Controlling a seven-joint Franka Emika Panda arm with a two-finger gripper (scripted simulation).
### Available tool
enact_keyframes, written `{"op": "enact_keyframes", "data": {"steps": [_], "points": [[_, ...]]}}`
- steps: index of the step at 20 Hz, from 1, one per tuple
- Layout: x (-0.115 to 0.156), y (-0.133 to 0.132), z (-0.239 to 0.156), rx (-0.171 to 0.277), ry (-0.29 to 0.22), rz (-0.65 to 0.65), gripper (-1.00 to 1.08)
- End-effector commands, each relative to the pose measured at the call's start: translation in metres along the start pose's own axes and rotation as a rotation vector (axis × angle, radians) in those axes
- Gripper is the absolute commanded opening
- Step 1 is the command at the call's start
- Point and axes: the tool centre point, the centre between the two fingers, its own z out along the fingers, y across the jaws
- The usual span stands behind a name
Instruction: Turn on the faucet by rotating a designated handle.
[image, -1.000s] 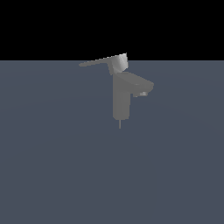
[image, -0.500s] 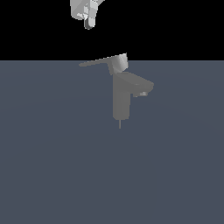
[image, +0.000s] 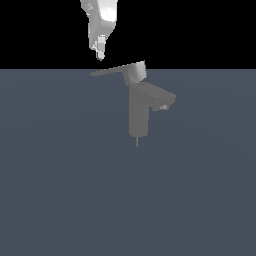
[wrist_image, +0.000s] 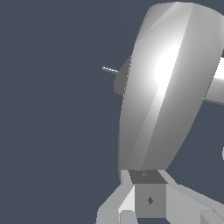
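A matte grey faucet (image: 138, 112) stands upright near the middle of a flat slate-blue worktop (image: 60, 190). It is a square column with a short thick spout (image: 162, 100) angling out toward the exterior view's right and a thin pin (image: 137, 142) poking down beneath it. On top sits a lighter grey blocky cap, and from it the handle (image: 112, 70), a long thin flat lever, reaches out toward the exterior view's left, nearly level.

The white gripper (image: 100, 54) hangs from above, pointing down, against the black background. Its tip is just above the free end of the handle, with a small gap between them; it touches nothing. From this side the fingers overlap, so I cannot tell whether they are apart or together.

In the wrist view, the handle's broad pale surface (wrist_image: 162, 87) fills much of the picture, very close to the camera, with the gripper's base (wrist_image: 148, 199) at the edge and the pin (wrist_image: 109, 69) visible beyond.
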Motion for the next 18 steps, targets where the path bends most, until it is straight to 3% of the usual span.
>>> {"op": "enact_keyframes", "data": {"steps": [1,9,18], "points": [[0.000,-0.013,0.012,-0.009,0.009,0.055,-1.00],[0.001,-0.039,0.041,-0.027,0.032,0.170,-1.00],[0.000,-0.047,0.052,-0.032,0.041,0.208,-1.00]]}}
